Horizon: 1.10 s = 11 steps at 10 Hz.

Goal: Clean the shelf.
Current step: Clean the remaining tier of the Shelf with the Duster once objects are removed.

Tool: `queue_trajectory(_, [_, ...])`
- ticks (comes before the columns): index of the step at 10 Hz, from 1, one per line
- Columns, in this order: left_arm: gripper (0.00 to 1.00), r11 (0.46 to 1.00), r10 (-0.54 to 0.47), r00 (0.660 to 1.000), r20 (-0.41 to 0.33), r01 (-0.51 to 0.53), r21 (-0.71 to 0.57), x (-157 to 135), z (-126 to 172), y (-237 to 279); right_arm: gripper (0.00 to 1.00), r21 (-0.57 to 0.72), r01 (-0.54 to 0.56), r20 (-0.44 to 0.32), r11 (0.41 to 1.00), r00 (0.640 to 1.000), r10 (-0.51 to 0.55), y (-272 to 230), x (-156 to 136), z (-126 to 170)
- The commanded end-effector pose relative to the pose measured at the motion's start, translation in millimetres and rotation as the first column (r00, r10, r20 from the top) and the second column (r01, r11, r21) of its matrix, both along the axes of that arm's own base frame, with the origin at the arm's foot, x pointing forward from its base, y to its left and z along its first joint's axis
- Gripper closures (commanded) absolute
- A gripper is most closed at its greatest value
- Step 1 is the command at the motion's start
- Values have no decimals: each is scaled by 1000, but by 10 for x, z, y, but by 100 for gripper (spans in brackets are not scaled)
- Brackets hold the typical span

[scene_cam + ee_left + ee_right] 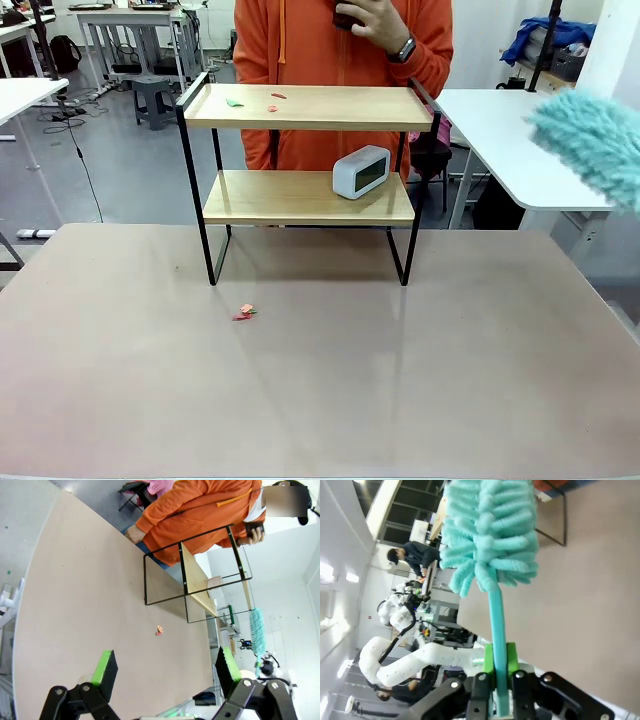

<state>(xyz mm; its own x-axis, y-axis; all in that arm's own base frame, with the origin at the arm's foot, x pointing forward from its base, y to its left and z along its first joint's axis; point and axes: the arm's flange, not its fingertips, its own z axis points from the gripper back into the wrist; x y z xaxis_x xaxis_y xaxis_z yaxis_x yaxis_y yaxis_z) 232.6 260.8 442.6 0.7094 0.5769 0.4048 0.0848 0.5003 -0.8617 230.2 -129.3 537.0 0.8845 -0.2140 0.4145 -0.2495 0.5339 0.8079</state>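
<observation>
Beige tabletop (320, 400) across foreground. Wooden shelf (330, 105) standing at far centre of it. Teal duster (595, 145) up at right, clamped by handle in right fingers (513, 660). Left fingers (106, 667) apart, holding nothing. White clock (361, 171) on lower board; scraps (234, 102) on upper.

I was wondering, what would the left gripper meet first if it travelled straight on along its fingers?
The left gripper would most likely meet the table top first, near the small paper scraps, short of the shelf; depth is unclear.
</observation>
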Motion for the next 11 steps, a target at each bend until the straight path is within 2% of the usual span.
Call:
queue_trajectory(1, [0, 1000, -4, 1000, 30, 4, 3, 4, -9, -19, 88, -123, 124, 50, 985, 992, -119, 690, 445, 578])
queue_trajectory(2, [0, 1000, -4, 1000, 30, 4, 3, 4, -9, -19, 88, -177, 119, 87, 977, 991, -105, 1164, 582, 762])
queue_trajectory(3, [0, 1000, -4, 1000, 30, 4, 3, 4, -9, -19, 88, -248, 80, 107, 965, 993, -55, 1588, 618, 815])
queue_trajectory(4, [0, 1000, -4, 1000, 30, 4, 3, 4, -9, -19, 88, -313, -2, 120, 950, 992, 42, 1908, 588, 807])
queue_trajectory(5, [0, 1000, -4, 1000, 30, 4, 3, 4, -9, -19, 88, -324, -69, 163, 944, 978, 127, 1997, 468, 817])
queue_trajectory(6, [0, 1000, -4, 1000, 30, 4, 3, 4, -9, -19, 88, -260, 33, 143, 965, 990, 4, 1840, 512, 898])
queue_trajectory(8, [0, 1000, -4, 1000, 30, 4, 3, 4, -9, -19, 88, -260, 33, 143, 965, 990, 4, 1840, 512, 898])
queue_trajectory(9, [0, 1000, -4, 1000, 30, 4, 3, 4, -9, -19, 88, -305, -18, 151, 952, 986, 67, 2077, 492, 873])
queue_trajectory(10, [0, 1000, -4, 1000, 30, 4, 3, 4, -9, -19, 88, -362, -1, 91, 932, 995, 37, 2121, 473, 850])
queue_trajectory(11, [0, 1000, -4, 1000, 30, 4, 3, 4, -9, -19, 88, -404, -6, 83, 915, 996, 43, 2261, 583, 1002])
